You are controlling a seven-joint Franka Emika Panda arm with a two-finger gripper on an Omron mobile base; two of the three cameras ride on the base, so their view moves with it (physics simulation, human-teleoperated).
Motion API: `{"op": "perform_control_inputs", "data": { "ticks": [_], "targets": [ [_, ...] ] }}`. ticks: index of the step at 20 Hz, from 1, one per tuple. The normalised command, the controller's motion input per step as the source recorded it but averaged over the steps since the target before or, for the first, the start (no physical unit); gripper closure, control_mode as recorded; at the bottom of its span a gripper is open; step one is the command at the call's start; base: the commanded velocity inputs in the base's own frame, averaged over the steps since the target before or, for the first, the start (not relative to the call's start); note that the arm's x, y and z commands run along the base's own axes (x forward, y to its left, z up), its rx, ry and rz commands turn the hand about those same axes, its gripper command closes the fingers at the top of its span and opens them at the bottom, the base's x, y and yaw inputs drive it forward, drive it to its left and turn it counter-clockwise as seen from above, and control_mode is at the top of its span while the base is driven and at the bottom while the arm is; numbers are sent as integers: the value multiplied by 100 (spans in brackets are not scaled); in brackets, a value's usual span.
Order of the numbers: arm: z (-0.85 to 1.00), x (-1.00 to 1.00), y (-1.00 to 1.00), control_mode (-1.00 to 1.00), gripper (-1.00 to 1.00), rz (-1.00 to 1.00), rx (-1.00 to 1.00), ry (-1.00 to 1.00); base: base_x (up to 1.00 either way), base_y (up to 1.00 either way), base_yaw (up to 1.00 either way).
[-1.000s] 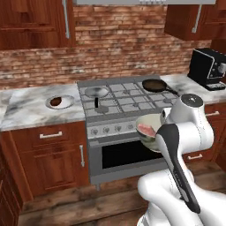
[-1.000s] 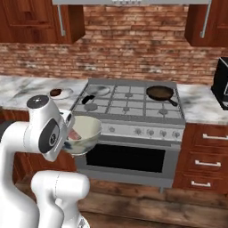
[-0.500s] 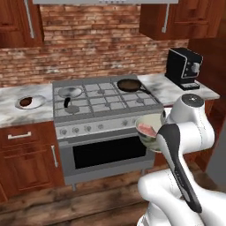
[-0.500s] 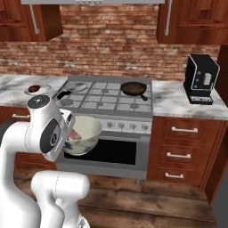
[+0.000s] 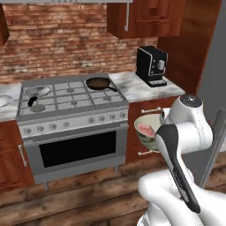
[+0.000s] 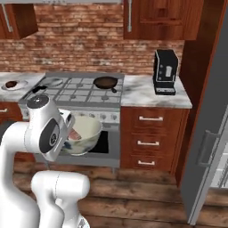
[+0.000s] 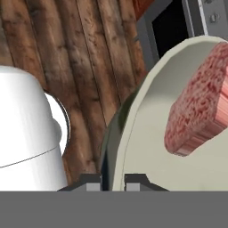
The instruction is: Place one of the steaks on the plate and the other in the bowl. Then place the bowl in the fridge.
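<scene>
The bowl (image 6: 83, 133), pinkish steak (image 7: 200, 100) inside, was held at lower left of the right base frame, its rim pinched in the clenched jaws; the fridge (image 6: 209, 133) stood well apart at the right edge, the dark steak plated (image 6: 12, 84) upper left.

Three cameras: two behind my arm, one on my hand.

My left base view looks forward and down from behind my arm, which rises at its lower right; my right base view does likewise with the arm at lower left. Both share the stove (image 5: 70, 99), the coffee machine (image 6: 165, 71) on the counter (image 6: 147, 91) and the bowl (image 6: 82, 133). My hand view sits very near the bowl's rim, facing down at the wooden floor (image 7: 67, 58).
</scene>
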Motion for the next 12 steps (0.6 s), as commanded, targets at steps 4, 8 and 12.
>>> {"op": "perform_control_inputs", "data": {
  "ticks": [4,8,12],
  "targets": [
    [0,0,0,100,100,0,0,0,-89,-62,-21],
    [0,0,0,100,100,0,0,0,-44,-39,-15],
    [0,0,0,100,100,0,0,0,0,-60,0]
  ]
}}
